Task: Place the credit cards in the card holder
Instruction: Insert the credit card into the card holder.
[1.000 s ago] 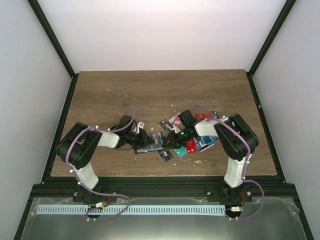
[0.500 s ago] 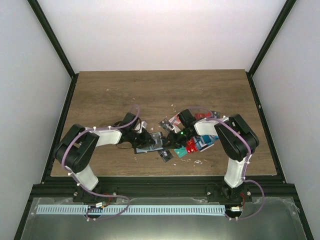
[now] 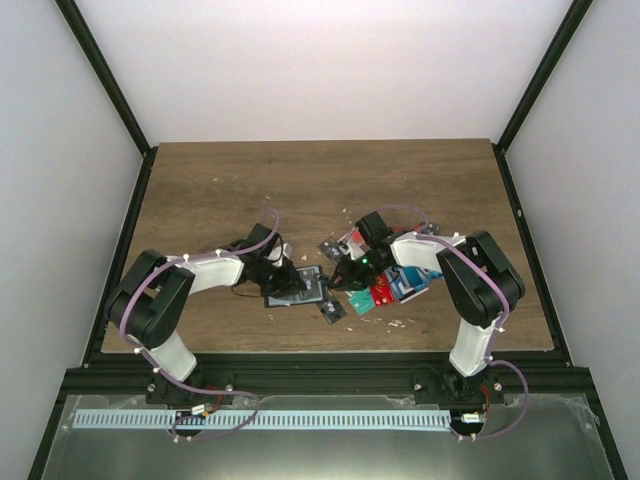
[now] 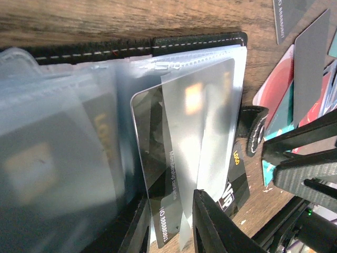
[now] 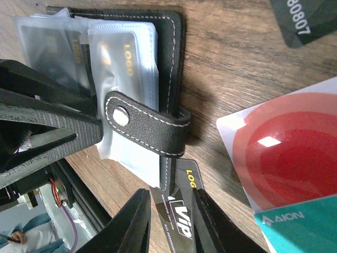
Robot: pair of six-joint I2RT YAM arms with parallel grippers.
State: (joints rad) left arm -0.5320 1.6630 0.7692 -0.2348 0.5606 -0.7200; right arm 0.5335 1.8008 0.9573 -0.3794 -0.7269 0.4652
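Note:
The card holder [image 3: 305,290] lies open on the table, its clear sleeves [image 4: 63,158] fanned out and its black edge [image 5: 176,63] and snap tab [image 5: 147,124] showing. A black card [image 4: 155,179] sits partly in a sleeve. My left gripper [image 4: 174,232] is over the holder [image 4: 158,45], jaws apart, with that card's end between them. My right gripper [image 5: 171,221] is open, its jaws either side of a black VIP card [image 5: 181,221] that lies flat, half under the holder. A pile of credit cards [image 3: 390,285] lies to the right.
A white card with a red circle [image 5: 289,153], a teal card [image 5: 300,226] and a black card [image 5: 310,21] lie beside the holder. One black card [image 3: 330,311] lies nearer the front edge. Small white scraps [image 3: 400,322] dot the wooden table [image 3: 200,190].
My left gripper has moved a little towards the front over the holder, and the holder has shifted slightly towards the front left. My right gripper has drawn back slightly from the holder.

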